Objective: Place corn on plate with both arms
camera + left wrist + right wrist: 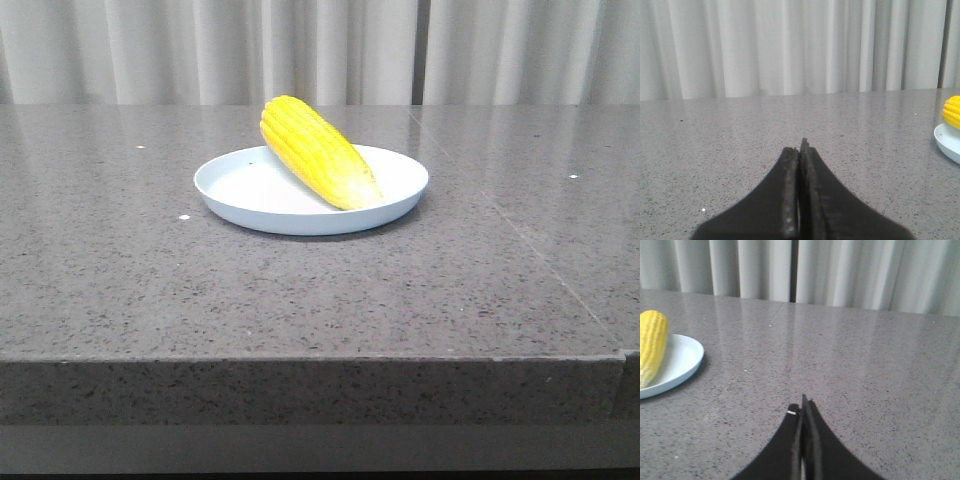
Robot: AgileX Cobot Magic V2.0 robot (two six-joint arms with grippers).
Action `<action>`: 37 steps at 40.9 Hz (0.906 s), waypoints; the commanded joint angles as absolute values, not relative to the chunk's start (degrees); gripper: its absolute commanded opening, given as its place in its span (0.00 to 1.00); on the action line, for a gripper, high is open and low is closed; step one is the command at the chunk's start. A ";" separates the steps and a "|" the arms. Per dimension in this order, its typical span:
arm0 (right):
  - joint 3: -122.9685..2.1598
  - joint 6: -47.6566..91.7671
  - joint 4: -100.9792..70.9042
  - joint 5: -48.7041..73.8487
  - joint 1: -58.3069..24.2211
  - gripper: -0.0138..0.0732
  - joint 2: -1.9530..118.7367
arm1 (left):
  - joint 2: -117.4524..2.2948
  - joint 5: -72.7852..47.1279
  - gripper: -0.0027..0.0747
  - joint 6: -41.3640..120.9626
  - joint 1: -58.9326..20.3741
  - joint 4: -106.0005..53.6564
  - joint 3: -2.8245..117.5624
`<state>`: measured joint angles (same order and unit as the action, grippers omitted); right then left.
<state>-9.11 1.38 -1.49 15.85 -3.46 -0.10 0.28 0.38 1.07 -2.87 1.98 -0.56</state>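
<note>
A bright yellow corn lies on the pale blue-white plate in the middle of the grey stone table, its paler tip towards the plate's right front and its thick end resting over the far rim. No arm shows in the front view. In the left wrist view my left gripper is shut with nothing in it, high over bare table, with the corn and plate far off at the frame's edge. My right gripper is likewise shut and empty, apart from the corn and plate.
The grey speckled table ends in a front edge near the camera. A seam in the tabletop runs diagonally on the right. Pale curtains hang behind the table.
</note>
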 commanded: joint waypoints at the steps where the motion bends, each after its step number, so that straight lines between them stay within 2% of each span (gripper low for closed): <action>1: -5.71 1.57 -1.79 4.87 -2.83 0.06 -1.66 | 1.32 5.37 0.01 0.36 -2.77 1.50 -1.83; 8: 0.37 1.57 -2.09 -5.26 -1.89 0.06 -1.56 | 1.32 5.37 0.01 0.36 -2.77 1.50 -1.83; 37: 0.28 -1.90 -2.46 -5.71 -1.54 0.06 -1.56 | 1.32 5.37 0.01 0.36 -2.77 1.50 -1.83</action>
<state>1.50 -1.55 -3.18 -0.69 -2.04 -0.60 0.28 0.38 1.07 -2.87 1.98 -0.56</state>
